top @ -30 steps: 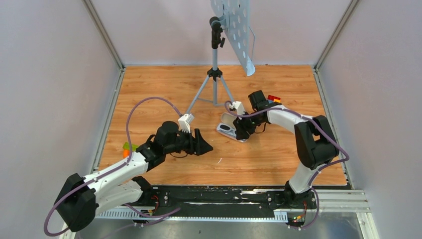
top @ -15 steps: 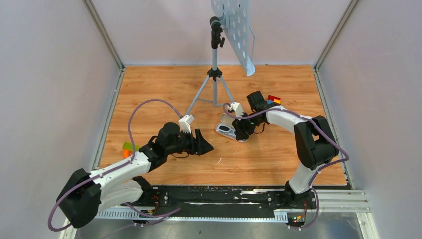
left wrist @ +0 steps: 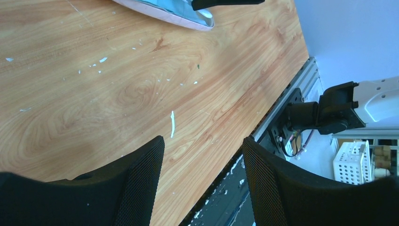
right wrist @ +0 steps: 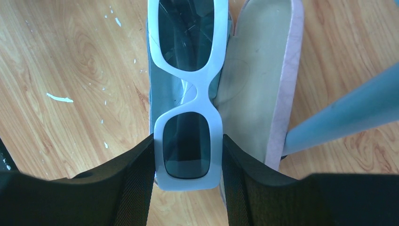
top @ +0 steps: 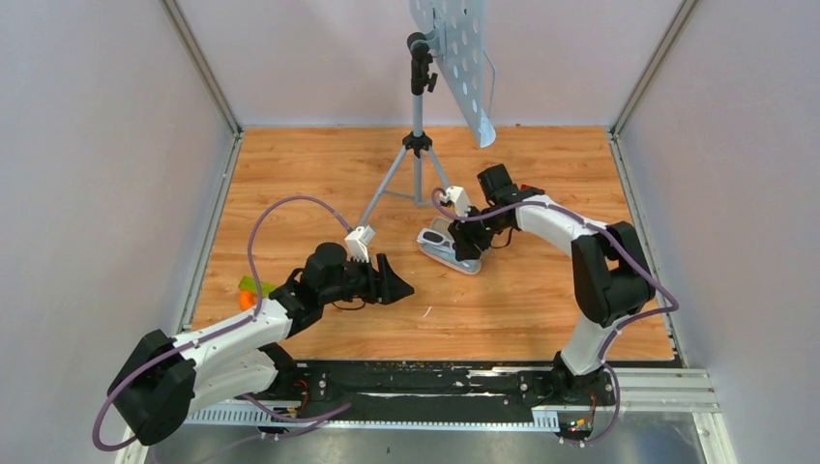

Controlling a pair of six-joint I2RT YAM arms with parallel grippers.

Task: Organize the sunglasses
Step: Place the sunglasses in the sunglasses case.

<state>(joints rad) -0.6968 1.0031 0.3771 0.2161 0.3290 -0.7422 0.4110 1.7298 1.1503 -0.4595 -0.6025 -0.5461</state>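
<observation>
The sunglasses (right wrist: 188, 89), white frame with dark lenses, are gripped at one lens between the fingers of my right gripper (right wrist: 188, 141). They hang lengthwise over the open pale pink case (right wrist: 256, 84), above the half that holds the light blue-grey cloth (right wrist: 157, 101). I cannot tell whether they touch the cloth. From above, my right gripper (top: 465, 242) is at the case (top: 437, 247) in mid-table. My left gripper (top: 396, 283) is open and empty, low over bare wood left of the case; its wrist view shows the jaws (left wrist: 202, 146) apart and the case's edge (left wrist: 164, 12).
A tripod (top: 418, 145) with a perforated panel stands just behind the case; one of its legs (right wrist: 343, 117) crosses beside it. Coloured blocks (top: 530, 190) lie behind the right wrist. A green and orange item (top: 249, 288) lies at the left edge. A white scrap (left wrist: 172, 123) lies on the wood.
My right gripper has shifted a little back and up over the case, still holding the sunglasses. My left arm has hardly moved, gripper still open.
</observation>
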